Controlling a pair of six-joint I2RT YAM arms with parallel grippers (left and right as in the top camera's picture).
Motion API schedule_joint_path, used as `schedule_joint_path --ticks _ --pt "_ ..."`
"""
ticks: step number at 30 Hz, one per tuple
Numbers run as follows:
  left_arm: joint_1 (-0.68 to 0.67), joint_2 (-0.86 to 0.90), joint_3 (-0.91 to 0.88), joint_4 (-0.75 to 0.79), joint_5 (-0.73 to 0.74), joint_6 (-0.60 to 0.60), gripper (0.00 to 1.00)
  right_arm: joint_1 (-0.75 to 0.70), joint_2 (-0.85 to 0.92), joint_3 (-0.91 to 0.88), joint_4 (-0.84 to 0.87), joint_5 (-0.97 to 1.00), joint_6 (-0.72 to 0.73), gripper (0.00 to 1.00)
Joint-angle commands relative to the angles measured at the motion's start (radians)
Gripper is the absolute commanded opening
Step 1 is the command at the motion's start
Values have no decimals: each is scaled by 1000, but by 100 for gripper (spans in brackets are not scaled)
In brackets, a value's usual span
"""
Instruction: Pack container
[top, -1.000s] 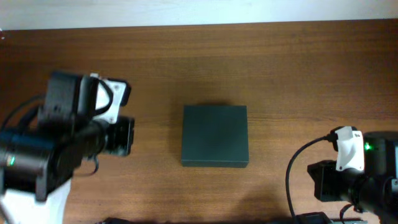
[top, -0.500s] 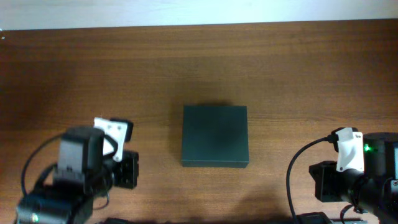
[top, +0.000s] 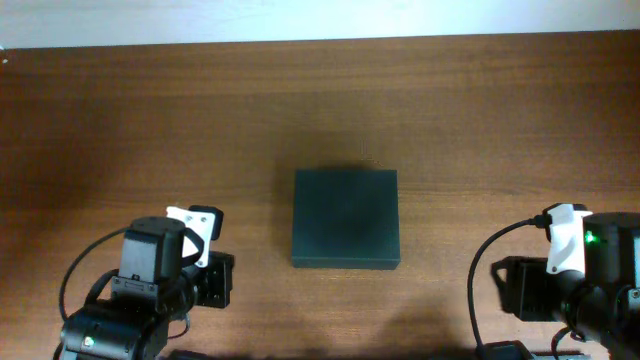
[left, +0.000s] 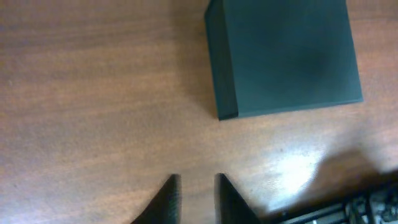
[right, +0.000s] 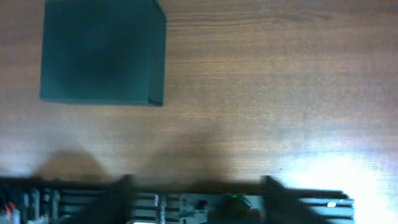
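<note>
Container (top: 346, 218): dark green-black matte square box, closed, flat on the brown wooden counter (top: 450, 110), centre, touched by nothing. Left pincer (left: 196, 183) off its near-left corner, jaws slightly parted, empty. Right pincer (right: 197, 183) off its near-right, jaws spread wide, empty.

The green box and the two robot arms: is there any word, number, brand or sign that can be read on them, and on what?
None can be read.
The box has a plain dark lid and sides, with no label or print.
The table carries no writing.
The left arm and the right arm show no legible mark; anything there is too blurred.
</note>
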Motion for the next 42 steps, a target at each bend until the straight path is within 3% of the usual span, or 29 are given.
schedule_joint_path --ticks 1,4,42 --pt "6 4 -8 13 -11 -5 58 5 13 1 12 27 3 99" --pt "6 6 -8 19 -11 -5 99 5 25 1 17 27 3 99" --pt "6 8 -8 18 -11 -5 99 5 59 2 -12 31 3 99"
